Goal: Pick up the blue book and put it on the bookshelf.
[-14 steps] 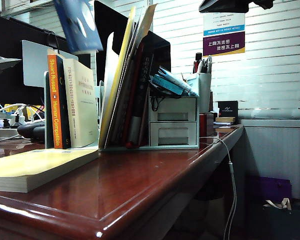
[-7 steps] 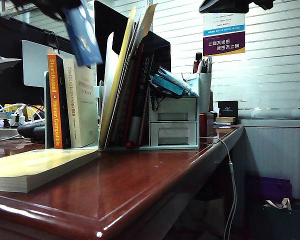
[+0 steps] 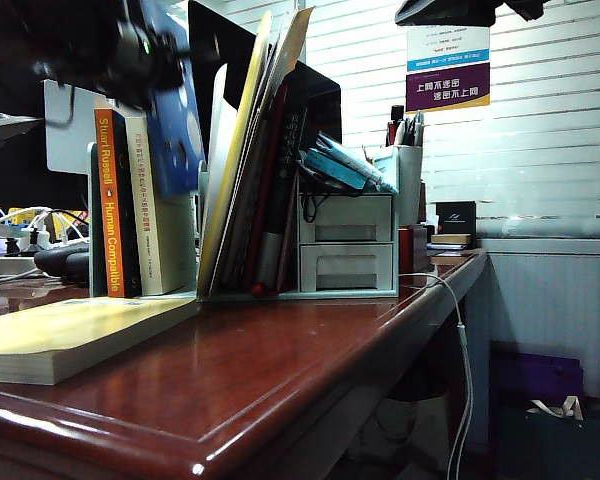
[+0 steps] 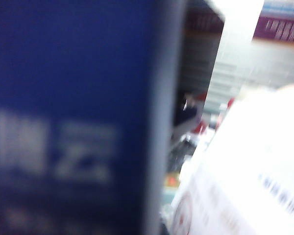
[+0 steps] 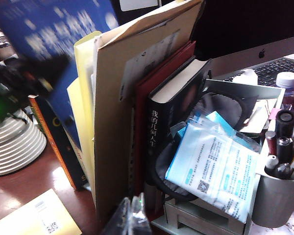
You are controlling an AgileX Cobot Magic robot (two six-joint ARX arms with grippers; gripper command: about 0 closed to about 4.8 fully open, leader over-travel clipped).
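- The blue book [image 3: 178, 120] hangs tilted in the left claw [image 3: 145, 55], pinched shut on its upper part; its lower end sits between the upright books and the leaning folders of the bookshelf [image 3: 345, 245].
- Just below that claw stand the orange-spined book [image 3: 108, 205] and a pale book [image 3: 165, 240].
- The right claw [image 5: 130, 215] hovers above the shelf, well right of the left claw; it is shut on nothing.
- A yellow book [image 3: 70, 335] lies flat on the table [image 3: 280, 370].

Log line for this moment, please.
left gripper: shut on blue book | book: over bookshelf left slots | right gripper: beside shelf, empty
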